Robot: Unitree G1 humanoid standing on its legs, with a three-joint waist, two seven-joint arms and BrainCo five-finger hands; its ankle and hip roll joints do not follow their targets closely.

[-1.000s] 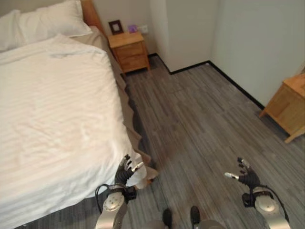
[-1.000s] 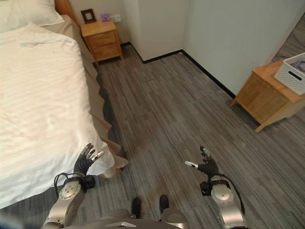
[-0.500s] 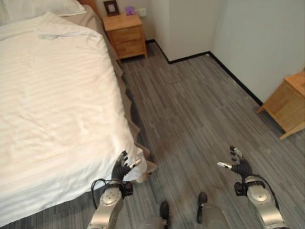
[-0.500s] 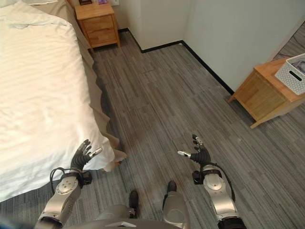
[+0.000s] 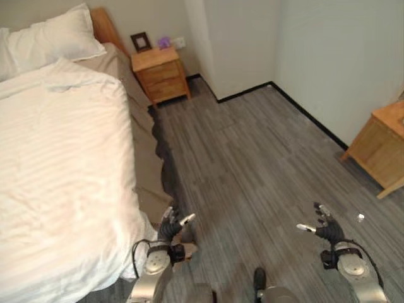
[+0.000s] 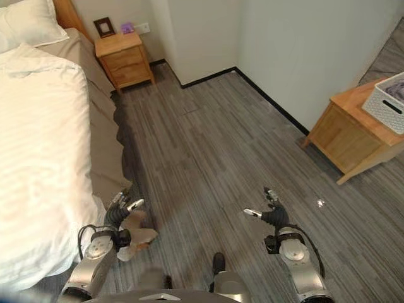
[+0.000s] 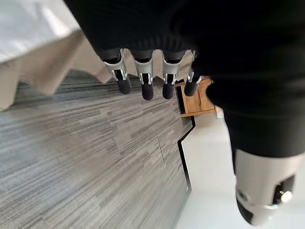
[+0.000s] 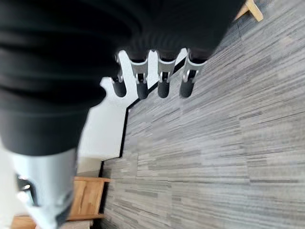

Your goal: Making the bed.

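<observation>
The white duvet (image 5: 63, 170) lies spread over the bed at your left, its near corner hanging off the foot end just beside your left hand (image 5: 169, 228); it looks soft and floppy, light at the edge but draggy as a whole, so pinch it at that corner or along the hem above the tan bed skirt (image 5: 148, 170). Both hands are released and empty, fingers extended. The right hand (image 5: 325, 229) hovers high over the grey floor (image 5: 252, 151), well apart from the bed.

Both hands (image 5: 172, 228) (image 5: 325, 228) empty — fingers spread.
</observation>
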